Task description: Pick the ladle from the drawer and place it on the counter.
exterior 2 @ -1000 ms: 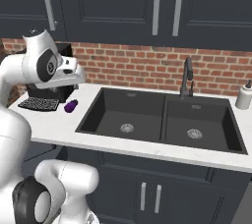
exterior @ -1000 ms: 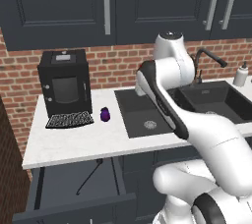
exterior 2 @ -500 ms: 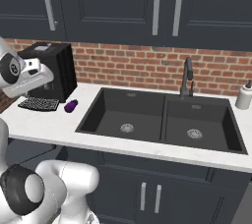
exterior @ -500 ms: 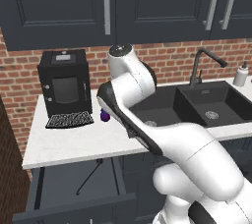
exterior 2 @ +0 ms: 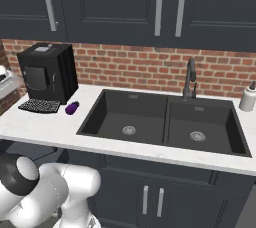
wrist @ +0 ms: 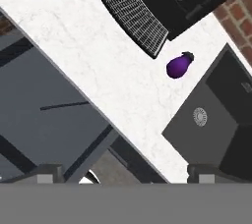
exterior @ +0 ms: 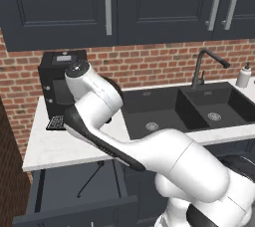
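The ladle [exterior: 89, 178] is a thin dark utensil that lies slanted in the open drawer [exterior: 55, 186] under the counter's [exterior: 60, 146] left end. In the hand view the ladle [wrist: 64, 105] shows as a slim dark line on the drawer [wrist: 29, 80] floor, just past the white counter [wrist: 93, 66] edge. My gripper [wrist: 126, 173] hangs high above the counter edge with its dark fingertips [wrist: 47, 171] far apart and nothing between them. It is well clear of the ladle.
A black coffee machine [exterior 2: 47, 72] with a grid tray [wrist: 133, 16] stands at the counter's left end, a small purple object [exterior 2: 72, 107] beside it. The black double sink [exterior 2: 160, 119], faucet [exterior 2: 190, 77] and soap dispenser [exterior 2: 247, 97] lie to the right.
The arm has swung left from over the sink to the coffee machine end of the counter, above the open drawer. The jaws stayed open.
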{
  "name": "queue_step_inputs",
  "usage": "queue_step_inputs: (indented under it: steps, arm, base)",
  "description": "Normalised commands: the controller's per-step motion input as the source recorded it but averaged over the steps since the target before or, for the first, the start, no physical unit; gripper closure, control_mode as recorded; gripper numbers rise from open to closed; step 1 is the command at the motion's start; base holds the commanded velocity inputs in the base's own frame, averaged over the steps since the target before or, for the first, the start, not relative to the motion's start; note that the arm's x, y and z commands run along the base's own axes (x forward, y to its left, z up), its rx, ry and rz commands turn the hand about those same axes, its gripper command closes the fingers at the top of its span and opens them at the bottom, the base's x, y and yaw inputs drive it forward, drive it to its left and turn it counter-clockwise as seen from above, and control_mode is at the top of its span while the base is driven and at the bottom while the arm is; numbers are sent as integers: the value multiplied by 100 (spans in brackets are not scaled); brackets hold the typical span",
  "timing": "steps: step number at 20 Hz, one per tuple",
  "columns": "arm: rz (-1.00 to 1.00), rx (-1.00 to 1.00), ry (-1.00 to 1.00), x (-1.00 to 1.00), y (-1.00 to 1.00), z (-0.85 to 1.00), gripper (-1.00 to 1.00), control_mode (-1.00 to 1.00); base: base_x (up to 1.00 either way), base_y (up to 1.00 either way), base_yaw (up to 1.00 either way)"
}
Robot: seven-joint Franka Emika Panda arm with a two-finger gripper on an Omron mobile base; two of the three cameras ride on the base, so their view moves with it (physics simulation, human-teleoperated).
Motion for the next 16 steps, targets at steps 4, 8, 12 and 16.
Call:
queue_step_inputs:
  steps: [4, 8, 12, 16]
  arm:
    - [26, -7, 6, -6, 99, -21, -100, -100]
    - [24, -2, 6, -14, 88, -33, -100, -100]
    - [24, 0, 11, -63, 26, -79, -100, -100]
    - [28, 0, 14, -84, 0, -83, -100, -100]
  base:
    - [0, 0, 0]
    - [0, 0, 0]
    - [0, 0, 0]
    - [0, 0, 0]
